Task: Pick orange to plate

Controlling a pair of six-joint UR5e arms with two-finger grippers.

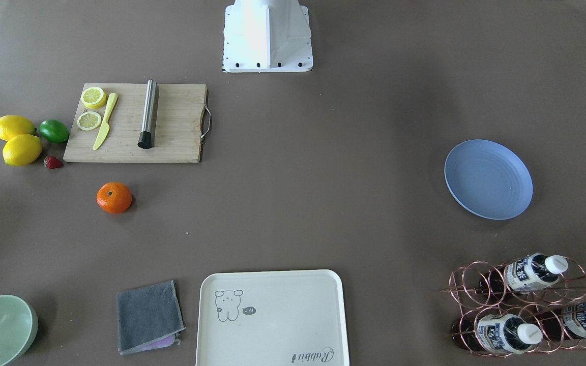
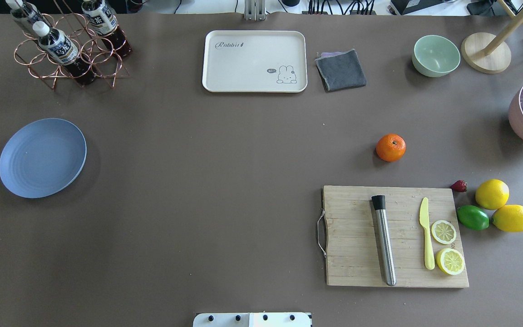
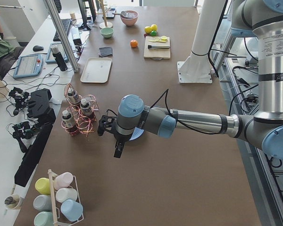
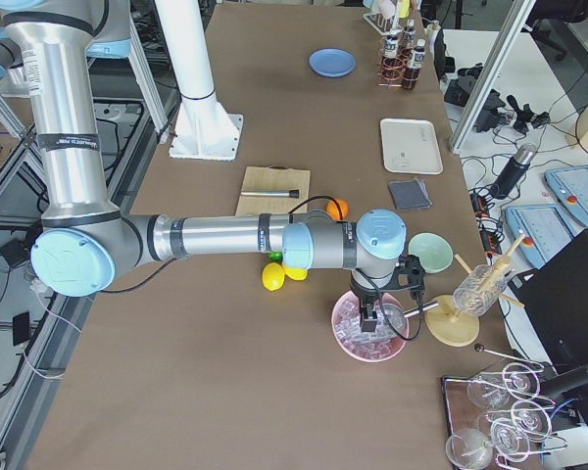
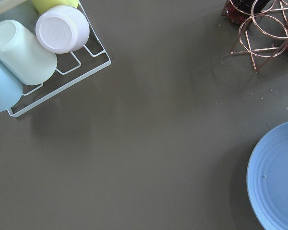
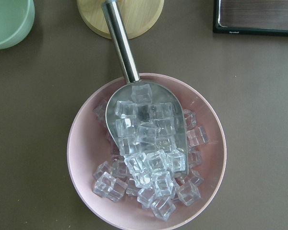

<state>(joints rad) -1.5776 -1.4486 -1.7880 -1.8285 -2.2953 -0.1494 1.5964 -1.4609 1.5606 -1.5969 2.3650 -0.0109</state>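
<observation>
The small, round, bright-orange orange (image 2: 390, 147) sits alone on the brown worktop (image 2: 225, 181), just beyond the bamboo cutting board (image 2: 357, 240) and well apart from the round pale-blue ridged plate (image 2: 42, 157). It looks light, firm and smooth-skinned, so it is likely to roll or slip. A top-down hold across its widest middle seems safest. The right pincer (image 4: 372, 315) hovers over a pink bowl of ice (image 6: 79, 148) and the left pincer (image 3: 119, 149) hangs beside the plate. The left one is wide apart, but I cannot tell whether the right one is apart or together.
</observation>
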